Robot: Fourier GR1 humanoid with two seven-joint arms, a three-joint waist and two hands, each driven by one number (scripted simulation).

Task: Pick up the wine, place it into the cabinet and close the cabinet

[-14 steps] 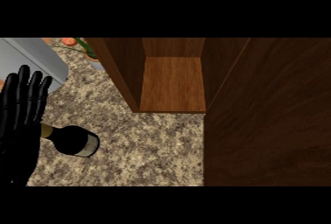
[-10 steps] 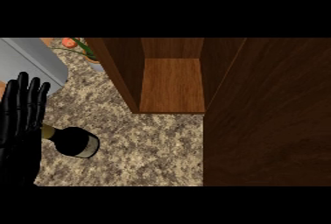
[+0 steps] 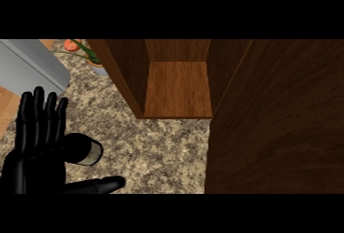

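Note:
The wine bottle (image 3: pixel 86 152) stands upright on the speckled counter at the lower left, its pale base end showing on the right. My left hand (image 3: pixel 37 150) sits over its left part with straight fingers pointing up and the thumb (image 3: pixel 94 185) stretched out to the right below the bottle. The hand is open and hides most of the bottle. The wooden cabinet (image 3: pixel 178 88) stands open at the top middle, its inside bare. Its door (image 3: pixel 275 118) swings out and fills the right side. My right hand does not show.
A potted plant with an orange flower (image 3: pixel 80 49) stands at the top left beside the cabinet's left wall. A grey panel (image 3: pixel 30 66) lies at the upper left. Speckled counter (image 3: pixel 158 154) stretches between the bottle and the door.
My left hand has slid down and slightly right, and its thumb now shows stretched out under the bottle. The bottle and cabinet have stayed put.

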